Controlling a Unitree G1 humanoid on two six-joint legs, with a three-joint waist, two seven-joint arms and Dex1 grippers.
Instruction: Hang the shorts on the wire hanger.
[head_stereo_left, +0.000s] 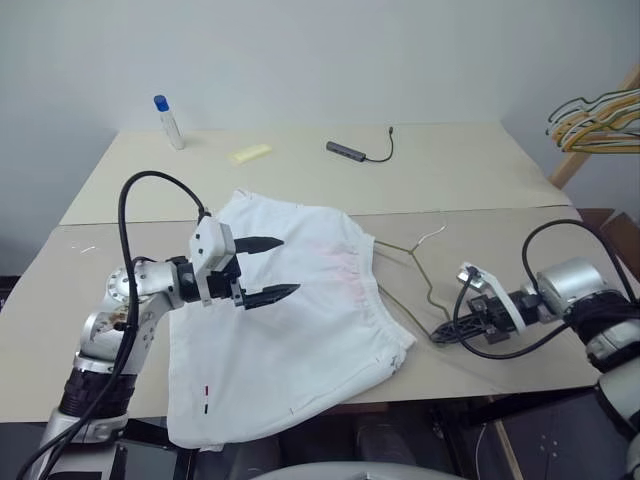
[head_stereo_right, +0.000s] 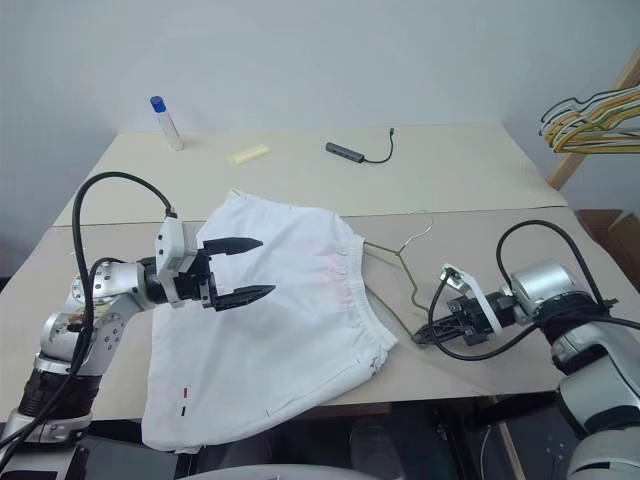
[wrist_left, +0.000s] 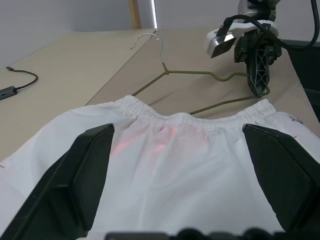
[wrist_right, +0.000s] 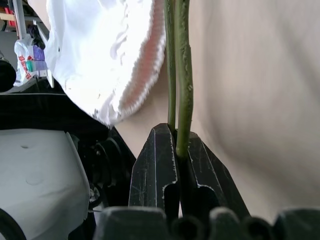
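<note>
You see the shorts (head_stereo_left: 290, 320) spread flat at centre frame, hem overhanging the table (head_stereo_left: 470, 170) edge at lower left. Your left gripper (head_stereo_left: 272, 268) hovers over them, fingers spread wide and empty. At centre right, your right gripper (head_stereo_left: 443, 335) is clamped on the corner of the wire hanger (head_stereo_left: 405, 262), whose far end lies under the waistband. Along the top: a blue-capped bottle (head_stereo_left: 169, 122), a yellow pad (head_stereo_left: 250, 153), a cabled adapter (head_stereo_left: 350, 150). Spare hangers (head_stereo_left: 600, 120) hang at upper right.
</note>
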